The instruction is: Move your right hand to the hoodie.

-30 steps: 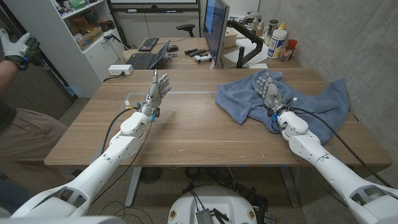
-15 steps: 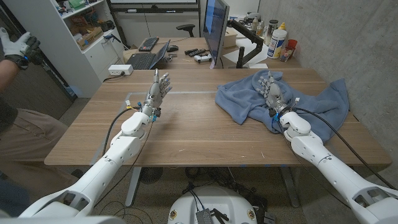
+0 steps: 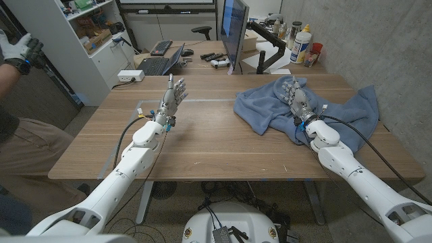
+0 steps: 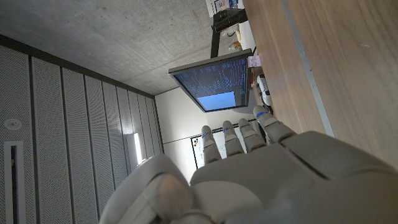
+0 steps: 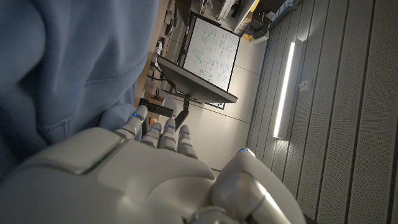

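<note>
A crumpled blue hoodie (image 3: 270,104) lies on the right half of the wooden table (image 3: 202,145). My right hand (image 3: 298,100) stands over the hoodie's middle with its fingers straight and apart, holding nothing. The right wrist view has the blue hoodie (image 5: 56,62) close beside my right hand (image 5: 124,174). My left hand (image 3: 172,96) is raised above the table's left middle, fingers extended and apart, empty. In the left wrist view my left hand (image 4: 249,168) stands beside the table top (image 4: 336,56).
A monitor (image 3: 233,30) stands at the table's far edge, just beyond the hoodie. Bottles (image 3: 302,44) sit at the far right. A person's gloved hand (image 3: 19,50) is at the left edge, near a white shelf (image 3: 74,34). A second desk with a laptop (image 3: 160,62) lies behind.
My right hand has crept slightly farther over the hoodie. The left hand has barely moved.
</note>
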Tool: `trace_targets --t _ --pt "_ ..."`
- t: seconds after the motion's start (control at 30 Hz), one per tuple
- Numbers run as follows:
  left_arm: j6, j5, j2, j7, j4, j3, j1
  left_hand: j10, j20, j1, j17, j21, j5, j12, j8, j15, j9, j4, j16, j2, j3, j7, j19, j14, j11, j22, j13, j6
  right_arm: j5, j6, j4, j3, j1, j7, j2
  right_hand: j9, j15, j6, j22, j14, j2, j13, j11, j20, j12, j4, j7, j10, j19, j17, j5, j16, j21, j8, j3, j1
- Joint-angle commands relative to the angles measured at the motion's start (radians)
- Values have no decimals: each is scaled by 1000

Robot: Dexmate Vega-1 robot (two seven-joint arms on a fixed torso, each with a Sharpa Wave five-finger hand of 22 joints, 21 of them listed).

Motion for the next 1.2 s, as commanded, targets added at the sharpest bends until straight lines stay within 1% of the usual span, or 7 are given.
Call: trace_targets --t 0.03,0.37,0.53,0.83,0.93,1.07,1.2 --pt "2 18 9 -28 -15 -13 4 -2 -4 7 3 5 1 2 5 -38 3 1 -1 0 -6 -4 -2 -12 5 5 4 0 -47 10 -21 -3 -5 -33 -22 2 -2 2 4 -10 2 3 6 -2 3 3 1 3 -1 4 3 1 -7 5 0 9" --pt "-6 13 12 -40 -9 -18 5 -2 -3 7 3 4 0 3 6 -35 3 1 -1 0 -6 -2 -3 -17 6 5 4 2 -67 8 -45 -2 -14 -62 -33 2 -6 2 4 -13 2 3 6 -9 2 2 1 5 -1 3 2 1 -13 4 0 9" --pt "-9 11 9 -48 1 -18 2 -3 -3 7 3 5 0 3 5 -35 3 2 0 0 -6 -1 -4 -18 7 5 4 1 -119 8 -59 -15 -9 -88 -48 2 -6 3 4 -13 3 3 4 -10 1 1 0 5 -1 3 2 1 -16 4 0 10" --pt "-25 0 2 -69 28 -28 -5 -1 -2 5 3 4 -1 5 7 -35 3 3 1 1 -7 1 -6 -21 7 5 4 6 -151 -4 -70 -25 0 -112 -53 1 -5 7 4 -18 2 3 3 -10 0 1 -3 5 -4 3 2 0 -24 5 0 9" --pt "-26 -5 2 -79 35 -31 -8 -2 -2 1 3 5 -1 4 0 -35 3 6 2 1 -8 -8 -7 -21 9 5 4 -10 -160 -4 -75 -25 1 -122 -54 1 -7 8 4 -23 2 3 2 -9 -1 0 -3 5 -8 3 2 -2 -27 6 -1 9" --pt "-29 2 7 -79 29 -33 -8 -3 -2 -2 4 5 -2 5 -4 -36 3 8 4 2 -9 -11 -6 -18 8 5 4 -20 -191 -9 -90 -29 3 -145 -63 1 -7 9 4 -26 0 3 -6 -9 -2 1 -3 4 -9 3 1 -3 -31 6 -3 7" --pt "-34 4 16 -85 16 -35 -8 -3 -3 -4 4 5 -2 5 -3 -36 3 9 4 2 -9 -9 -8 -19 6 5 4 -19 -245 -30 -112 -41 8 -172 -87 2 -7 9 4 -28 -1 3 -7 -9 -3 2 -3 3 -10 4 1 -3 -34 5 -4 5"
